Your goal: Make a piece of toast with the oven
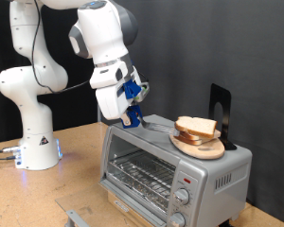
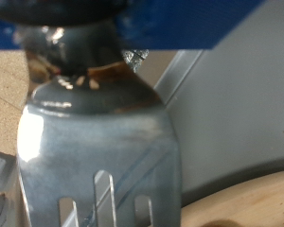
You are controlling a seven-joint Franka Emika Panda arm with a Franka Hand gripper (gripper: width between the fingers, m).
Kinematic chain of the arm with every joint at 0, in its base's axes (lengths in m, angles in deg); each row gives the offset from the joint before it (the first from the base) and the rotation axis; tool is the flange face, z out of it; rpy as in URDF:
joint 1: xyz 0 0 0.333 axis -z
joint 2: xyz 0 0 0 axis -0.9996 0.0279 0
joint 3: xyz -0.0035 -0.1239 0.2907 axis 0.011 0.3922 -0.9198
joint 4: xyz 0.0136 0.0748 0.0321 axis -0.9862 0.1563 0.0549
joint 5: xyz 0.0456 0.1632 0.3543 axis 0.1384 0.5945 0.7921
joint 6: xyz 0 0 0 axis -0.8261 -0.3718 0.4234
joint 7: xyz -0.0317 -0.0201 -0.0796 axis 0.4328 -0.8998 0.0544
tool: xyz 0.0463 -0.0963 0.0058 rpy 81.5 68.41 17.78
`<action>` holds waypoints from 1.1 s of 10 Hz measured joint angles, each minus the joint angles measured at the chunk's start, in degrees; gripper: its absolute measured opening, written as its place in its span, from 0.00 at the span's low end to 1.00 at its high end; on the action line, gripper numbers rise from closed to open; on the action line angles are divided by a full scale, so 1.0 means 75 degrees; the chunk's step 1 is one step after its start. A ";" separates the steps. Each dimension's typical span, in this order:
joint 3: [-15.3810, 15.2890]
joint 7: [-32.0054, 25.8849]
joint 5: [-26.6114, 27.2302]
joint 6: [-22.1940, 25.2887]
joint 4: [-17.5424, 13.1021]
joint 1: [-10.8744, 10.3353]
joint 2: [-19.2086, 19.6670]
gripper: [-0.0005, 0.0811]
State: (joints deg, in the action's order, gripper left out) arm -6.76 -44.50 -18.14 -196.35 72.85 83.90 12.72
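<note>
The end effector [image 1: 133, 112] hovers just above the oven's [image 1: 170, 165] top, towards its left end, closed on a slotted spatula [image 2: 99, 142]. Right of it, bread slices [image 1: 196, 127] sit on a wooden plate [image 1: 201, 148] atop the oven.

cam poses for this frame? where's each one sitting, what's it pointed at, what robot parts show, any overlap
Exterior view: off the arm, facing the oven across the table; shows the white arm and the gripper low over the oven top, beside the bread stack on the wooden plate.
Wrist view: on the hand, looking along a grey slotted spatula; blue gripper parts at its edge.
Shared: oven top, plate rim.
</note>
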 joint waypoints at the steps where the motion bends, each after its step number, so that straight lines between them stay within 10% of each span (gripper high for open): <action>1: -0.0011 0.0093 -0.0005 -0.0001 -0.0049 0.0000 0.0049 0.48; 11: -0.0149 0.0055 -0.0046 0.0162 -0.0460 -0.0032 0.0410 0.48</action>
State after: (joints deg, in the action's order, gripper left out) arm -7.87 -44.09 -18.48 -195.13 69.39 83.66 15.80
